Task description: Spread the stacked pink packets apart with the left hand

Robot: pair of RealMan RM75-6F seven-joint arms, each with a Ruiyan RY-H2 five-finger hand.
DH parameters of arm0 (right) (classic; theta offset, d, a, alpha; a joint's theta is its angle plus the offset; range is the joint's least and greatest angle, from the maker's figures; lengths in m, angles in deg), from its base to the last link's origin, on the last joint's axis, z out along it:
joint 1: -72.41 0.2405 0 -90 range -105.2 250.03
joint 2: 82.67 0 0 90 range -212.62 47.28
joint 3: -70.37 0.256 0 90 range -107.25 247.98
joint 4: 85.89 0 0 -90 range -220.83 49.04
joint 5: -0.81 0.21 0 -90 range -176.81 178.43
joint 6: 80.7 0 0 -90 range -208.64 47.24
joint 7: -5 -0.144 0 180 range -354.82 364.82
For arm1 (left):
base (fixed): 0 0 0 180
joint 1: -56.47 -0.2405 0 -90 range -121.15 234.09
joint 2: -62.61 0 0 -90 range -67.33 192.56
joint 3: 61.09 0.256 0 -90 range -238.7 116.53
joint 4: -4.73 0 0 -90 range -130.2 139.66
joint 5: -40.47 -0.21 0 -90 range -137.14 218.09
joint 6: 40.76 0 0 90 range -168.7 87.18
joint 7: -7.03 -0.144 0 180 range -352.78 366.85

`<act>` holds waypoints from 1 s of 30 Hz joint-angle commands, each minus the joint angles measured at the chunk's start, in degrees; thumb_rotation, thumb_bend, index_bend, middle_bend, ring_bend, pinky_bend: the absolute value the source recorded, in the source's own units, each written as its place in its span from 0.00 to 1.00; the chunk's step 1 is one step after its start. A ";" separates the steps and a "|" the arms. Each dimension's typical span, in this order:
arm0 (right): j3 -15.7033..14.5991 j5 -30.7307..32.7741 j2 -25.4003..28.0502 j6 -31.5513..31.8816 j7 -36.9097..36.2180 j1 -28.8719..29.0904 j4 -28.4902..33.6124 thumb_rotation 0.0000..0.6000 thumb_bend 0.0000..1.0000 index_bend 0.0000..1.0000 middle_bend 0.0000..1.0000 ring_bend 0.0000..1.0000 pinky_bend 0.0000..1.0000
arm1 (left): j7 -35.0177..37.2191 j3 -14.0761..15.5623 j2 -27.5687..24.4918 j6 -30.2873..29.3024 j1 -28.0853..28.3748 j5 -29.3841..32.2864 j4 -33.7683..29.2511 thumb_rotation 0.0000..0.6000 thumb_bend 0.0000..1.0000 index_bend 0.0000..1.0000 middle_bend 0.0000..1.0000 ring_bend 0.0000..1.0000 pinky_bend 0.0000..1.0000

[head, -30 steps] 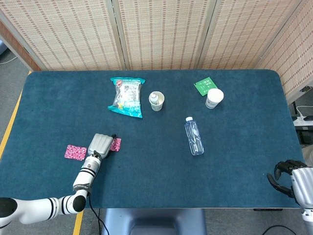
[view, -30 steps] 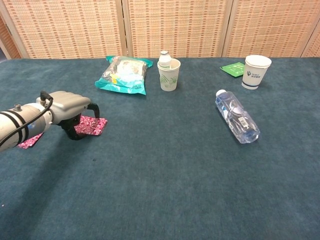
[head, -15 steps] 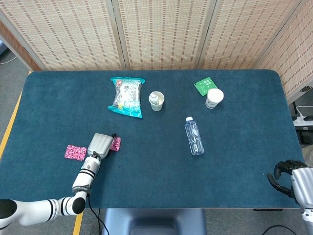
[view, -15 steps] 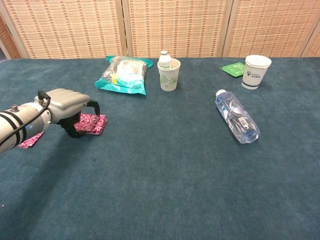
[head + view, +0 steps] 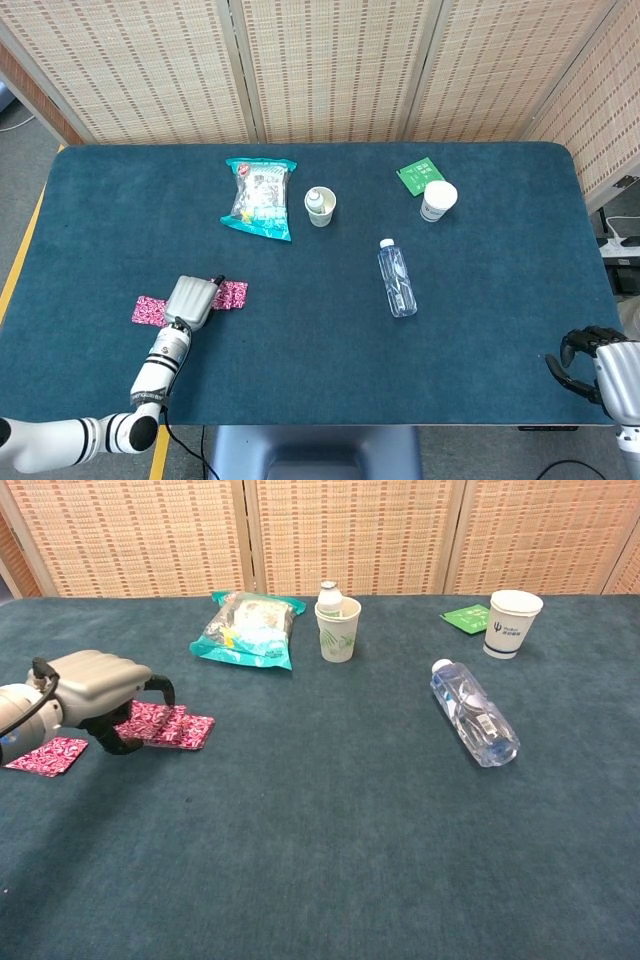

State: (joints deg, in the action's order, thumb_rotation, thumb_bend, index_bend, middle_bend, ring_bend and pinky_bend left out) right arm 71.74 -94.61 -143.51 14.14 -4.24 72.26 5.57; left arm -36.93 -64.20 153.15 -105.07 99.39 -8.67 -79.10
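Note:
My left hand (image 5: 190, 299) (image 5: 92, 684) is at the table's front left, its curled fingers gripping a pink packet (image 5: 150, 720). This packet is held in the hand and is partly slid leftward off another pink packet (image 5: 193, 731) (image 5: 234, 294) beneath it. A third pink packet (image 5: 45, 756) (image 5: 148, 310) lies alone further left, apart from the hand. My right hand (image 5: 588, 357) hangs off the table's front right corner with its fingers curled in and nothing in them.
A teal snack bag (image 5: 259, 197) lies at the back left. Beside it is a paper cup holding a small bottle (image 5: 319, 206). A clear water bottle (image 5: 397, 278) lies on its side mid-table. A white cup (image 5: 437, 200) and a green packet (image 5: 416, 175) are at the back right.
My left hand has moved left, dragging the top pink packet with it, so the lower packet now shows more. The right hand has not moved.

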 commanded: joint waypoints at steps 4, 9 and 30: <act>-0.01 -0.03 0.06 0.01 -0.12 0.01 0.07 1.00 0.24 0.74 0.68 0.56 0.58 | 0.20 2.53 -4.01 -3.42 -3.35 -2.83 -3.92 1.00 0.36 0.53 1.00 1.00 1.00; -0.06 -0.12 0.10 0.07 -0.26 -0.02 0.07 1.00 0.24 0.74 0.68 0.56 0.58 | 0.98 5.30 -7.24 -5.87 -6.78 -5.23 -6.52 1.00 0.36 0.53 1.00 1.00 1.00; -0.08 -0.05 -0.28 -0.04 0.71 -0.05 0.08 1.00 0.24 0.74 0.68 0.56 0.58 | 4.66 9.73 -12.21 -8.55 -17.01 -8.40 -7.74 1.00 0.36 0.53 1.00 1.00 1.00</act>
State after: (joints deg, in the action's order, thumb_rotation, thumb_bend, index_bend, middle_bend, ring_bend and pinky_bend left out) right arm 71.66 -94.68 -143.78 14.12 -3.53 72.20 5.66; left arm -32.47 -54.60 141.00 -113.58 82.65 -16.93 -86.90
